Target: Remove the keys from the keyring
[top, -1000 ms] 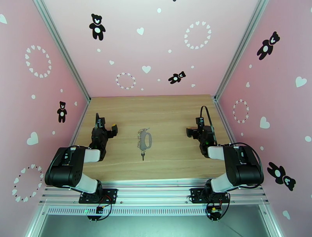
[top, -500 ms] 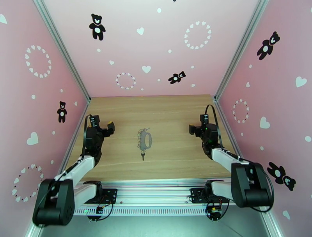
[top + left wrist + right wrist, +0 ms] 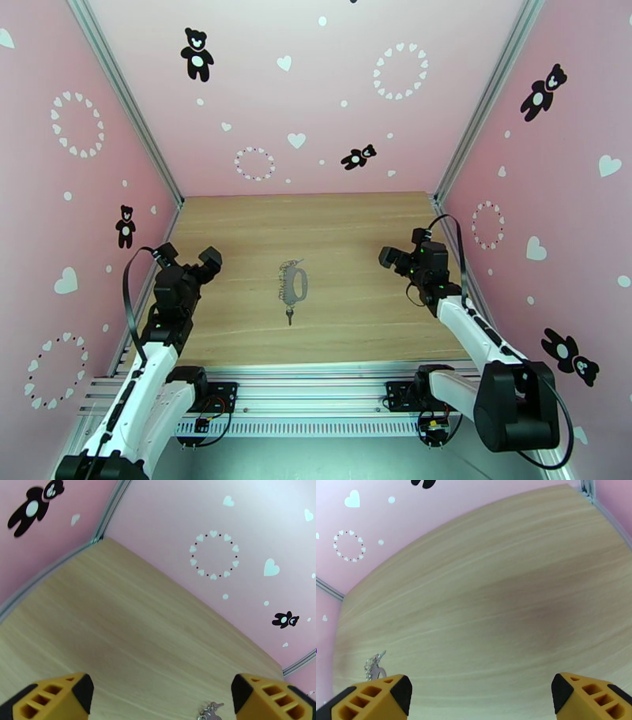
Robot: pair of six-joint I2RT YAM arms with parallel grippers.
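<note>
Your left hand [image 3: 188, 254] hangs over the left side of the desk [image 3: 347, 229]. Its two fingers are spread wide apart, and there is nothing between them. Your right hand [image 3: 403, 246] hangs over the right side. It is spread wide too and holds nothing.

The keyring [image 3: 296, 283] lies flat in the middle of the desk, between the two hands and well apart from both. It is a thin silver oval, and its long way runs from the near edge toward the far wall. A little tangle of chain lies along its left side and far end. One tiny dark key [image 3: 290, 316] lies just past the near end of the oval, pointing at the arm bases. The second key is too small to pick out from above.

In the left wrist view, a bit of the keyring [image 3: 209, 711] peeks up at the bottom edge, near the right yellow finger [image 3: 268, 697]. In the right wrist view, a bit of it [image 3: 374, 667] shows just above the left yellow finger [image 3: 371, 699].
</note>
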